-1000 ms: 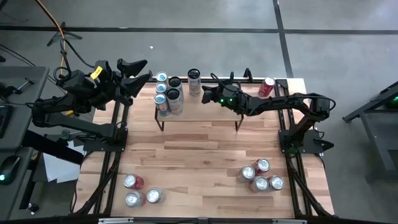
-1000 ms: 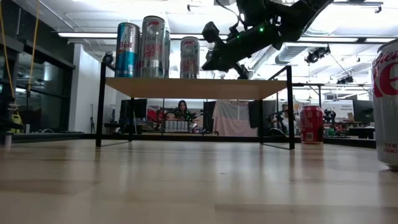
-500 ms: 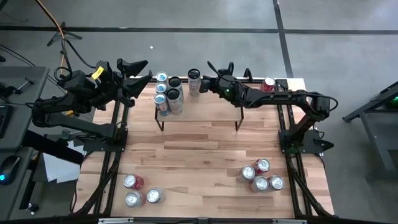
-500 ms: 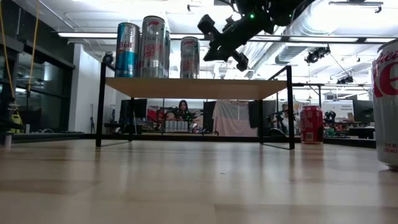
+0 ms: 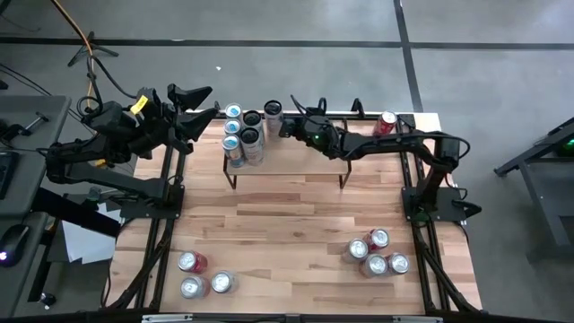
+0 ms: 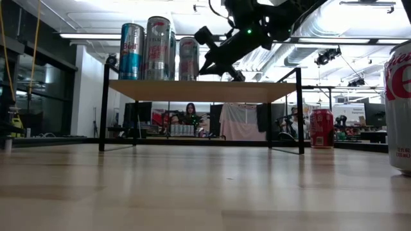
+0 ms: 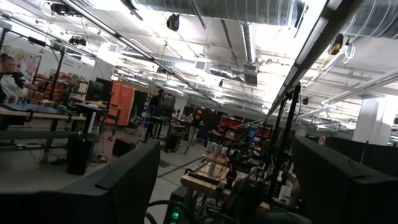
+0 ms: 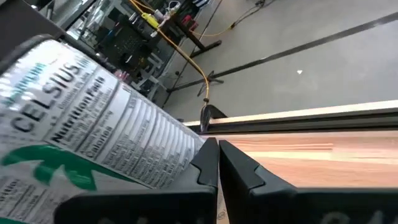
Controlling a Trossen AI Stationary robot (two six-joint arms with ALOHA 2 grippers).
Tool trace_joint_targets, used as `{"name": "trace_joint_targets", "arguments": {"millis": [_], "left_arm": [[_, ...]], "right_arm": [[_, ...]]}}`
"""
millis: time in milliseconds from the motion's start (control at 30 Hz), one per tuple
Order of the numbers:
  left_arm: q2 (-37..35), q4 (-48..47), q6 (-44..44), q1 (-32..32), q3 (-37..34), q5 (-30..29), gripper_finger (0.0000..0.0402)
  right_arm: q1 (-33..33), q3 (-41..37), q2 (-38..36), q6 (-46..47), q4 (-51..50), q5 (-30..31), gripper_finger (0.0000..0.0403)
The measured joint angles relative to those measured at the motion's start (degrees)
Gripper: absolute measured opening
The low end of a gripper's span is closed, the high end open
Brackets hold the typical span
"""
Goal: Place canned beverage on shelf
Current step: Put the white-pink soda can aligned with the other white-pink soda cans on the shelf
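The shelf (image 5: 305, 160) (image 6: 257, 90) stands at the table's far middle, with several tall cans (image 5: 240, 135) standing on its left end. A white-and-green CELSIUS can (image 5: 273, 112) (image 6: 188, 59) (image 8: 93, 130) stands upright on the shelf top, just right of that group. My right gripper (image 5: 289, 128) (image 6: 207, 63) (image 8: 217, 163) is shut, right beside this can above the shelf. My left gripper (image 5: 193, 103) (image 7: 227, 180) hangs open and raised off the table's far left corner, with nothing between its fingers. My right gripper touches the CELSIUS can's side wall (image 8: 186, 155) with the outer side of one shut finger (image 8: 206, 163). The fingers come roughly level from the table's right. The can stands upright with its base on the shelf top.
A red can (image 5: 386, 123) (image 6: 322, 128) stands on the table right of the shelf. Several cans (image 5: 377, 253) are grouped at the near right, one (image 6: 401, 109) close to the low camera, and three (image 5: 202, 274) at the near left. The shelf's middle and right are bare.
My right gripper has travelled toward the table's left along the shelf, staying shut and rolling a little. The CELSIUS can has slid a short way left on the shelf top toward the other cans, still upright.
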Motion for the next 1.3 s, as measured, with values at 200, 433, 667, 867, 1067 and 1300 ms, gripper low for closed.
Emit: {"name": "trace_joint_targets", "arguments": {"millis": [200, 433, 667, 867, 1067, 1300], "left_arm": [[0.0, 0.01, 0.0, 0.0, -0.01, 0.03, 0.0305], [0.0, 0.0, -0.13, -0.04, 0.0, 0.03, 0.0305], [0.0, 0.02, -0.13, -0.04, 0.0, 0.03, 0.0305], [0.0, 0.0, -0.07, 0.0, 0.0, 0.03, 0.0305], [0.0, 0.0, -0.04, 0.0, 0.0, 0.02, 0.0305], [0.0, -0.02, -0.02, 0.0, 0.0, 0.03, 0.0305]], "right_arm": [[0.5, 5.4, 3.41, -1.5, -0.58, 0.01, 0.0], [-0.31, 9.43, 4.38, -5.95, -5.49, -0.24, 0.0], [-1.06, 9.55, 3.24, -7.79, -11.5, -0.37, 0.0], [1.47, 9.5, 2.42, -8.17, -14.8, -0.17, 0.0], [3.2, 9.5, 2.4, -8.01, -14.53, 2.4, 0.0], [2.42, 9.5, 2.4, -8.19, -11.2, 1.82, 0.0]]}}
